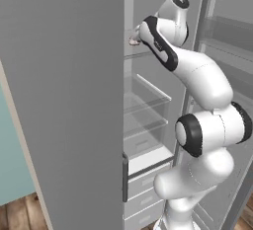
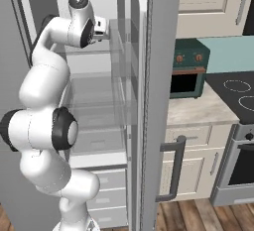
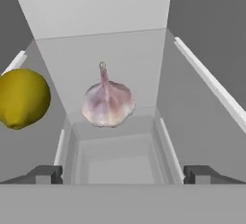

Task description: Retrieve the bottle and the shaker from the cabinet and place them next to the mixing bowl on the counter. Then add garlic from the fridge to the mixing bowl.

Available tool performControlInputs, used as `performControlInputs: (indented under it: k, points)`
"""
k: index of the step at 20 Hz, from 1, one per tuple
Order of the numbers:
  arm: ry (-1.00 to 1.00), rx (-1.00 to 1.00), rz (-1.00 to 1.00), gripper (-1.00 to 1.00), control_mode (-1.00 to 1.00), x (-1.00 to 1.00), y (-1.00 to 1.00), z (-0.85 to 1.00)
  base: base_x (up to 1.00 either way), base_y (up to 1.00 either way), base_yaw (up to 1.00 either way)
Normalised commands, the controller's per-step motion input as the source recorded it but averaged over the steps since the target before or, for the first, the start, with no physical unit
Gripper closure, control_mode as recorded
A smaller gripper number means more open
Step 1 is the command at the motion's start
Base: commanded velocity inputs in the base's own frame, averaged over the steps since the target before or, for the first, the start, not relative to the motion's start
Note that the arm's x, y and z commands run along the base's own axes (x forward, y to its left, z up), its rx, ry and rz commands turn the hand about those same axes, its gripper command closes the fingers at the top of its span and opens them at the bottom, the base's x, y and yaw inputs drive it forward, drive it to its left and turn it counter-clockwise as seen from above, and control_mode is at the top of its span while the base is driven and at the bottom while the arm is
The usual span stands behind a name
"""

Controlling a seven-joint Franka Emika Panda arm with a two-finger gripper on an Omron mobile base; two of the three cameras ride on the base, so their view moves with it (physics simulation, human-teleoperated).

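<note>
Inside the tall grey fridge [image 1: 64,100], the white arm's pincer [image 3: 123,174] hangs spread wide and empty. The small whitish-pink garlic bulb [image 3: 107,102] sits straight ahead of it on a clear glass shelf [image 3: 144,64]; a yellow lemon [image 3: 21,98] lies to the left.

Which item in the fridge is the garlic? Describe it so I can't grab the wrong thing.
Look inside the tall grey fridge, on its upper glass shelf. The small whitish-pink garlic bulb sits straight ahead of the open gripper. It has a pointed stem, unlike the round yellow lemon beside it.
</note>
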Motion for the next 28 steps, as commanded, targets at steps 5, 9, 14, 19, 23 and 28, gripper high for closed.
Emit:
performControlInputs:
  k: [5,9,14,19,23,28]
  points:
    - [0.00,0.00,0.04,-1.00,-1.00,0.41,0.23,-0.04,0.00,0.00,0.00]
    - [0.00,0.00,0.11,-1.00,-1.00,0.36,0.29,0.00,0.00,0.00,0.00]
    - [0.00,0.00,0.05,-1.00,-1.00,0.44,0.01,-0.01,0.00,0.00,0.00]
    - [0.00,0.00,0.00,-1.00,-1.00,0.33,-0.01,-0.01,0.00,0.00,0.00]
    - [0.00,0.00,0.00,-1.00,-1.00,-0.01,0.00,0.00,0.00,0.00,0.00]
    - [0.00,0.00,0.00,-1.00,-1.00,-0.19,0.00,0.00,0.00,0.00,0.00]
